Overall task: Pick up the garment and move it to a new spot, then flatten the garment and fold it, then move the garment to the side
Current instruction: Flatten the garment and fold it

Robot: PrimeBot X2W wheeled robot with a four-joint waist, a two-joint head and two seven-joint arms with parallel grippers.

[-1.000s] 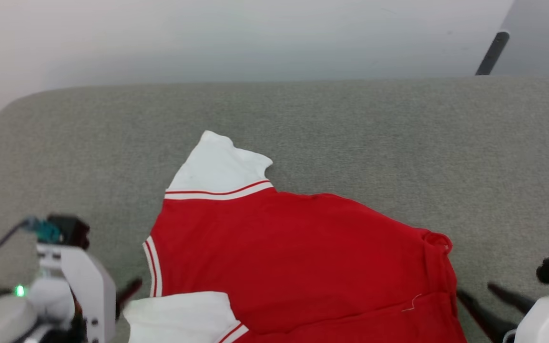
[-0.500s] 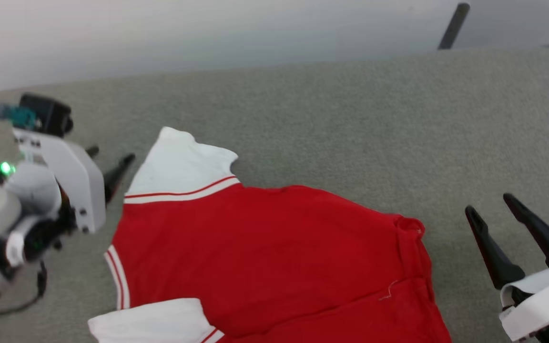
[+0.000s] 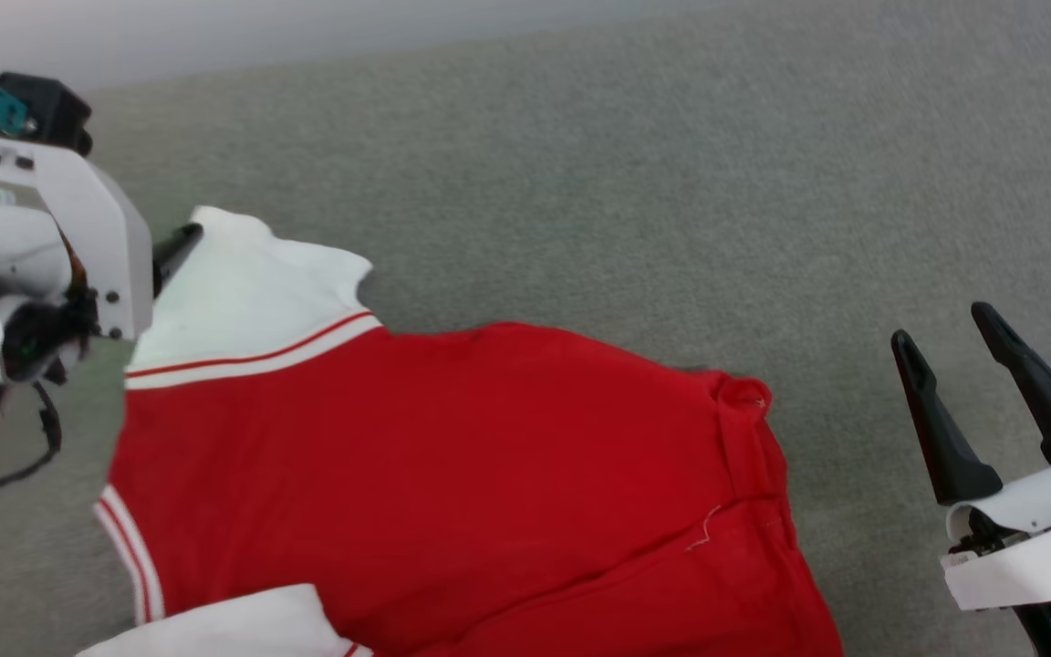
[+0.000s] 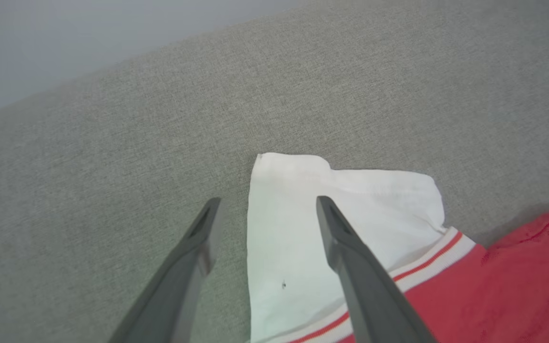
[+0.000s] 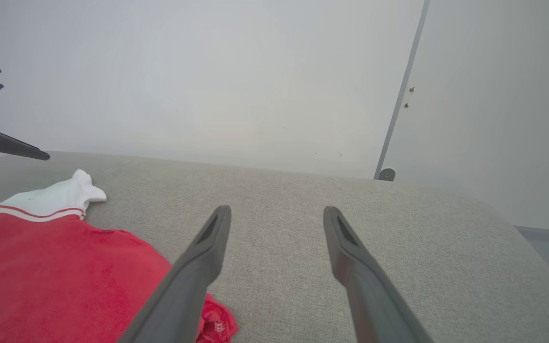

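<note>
The garment [image 3: 452, 474], red with white sleeves and red-and-white striped trim, lies spread on a grey fabric surface [image 3: 580, 182]. The left gripper [image 4: 268, 200] is spread wide astride the far sleeve [image 4: 293, 238] edge. The right gripper [image 5: 277, 208], equally wide and empty, is beside the garment's right end. A pale wall [image 5: 208, 71] rises behind.

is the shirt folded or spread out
Mostly spread: the garment lies flat, white sleeve laid out; its near part is out of frame.

grey fabric surface [image 3: 580, 182], pale wall [image 5: 208, 71]
</note>
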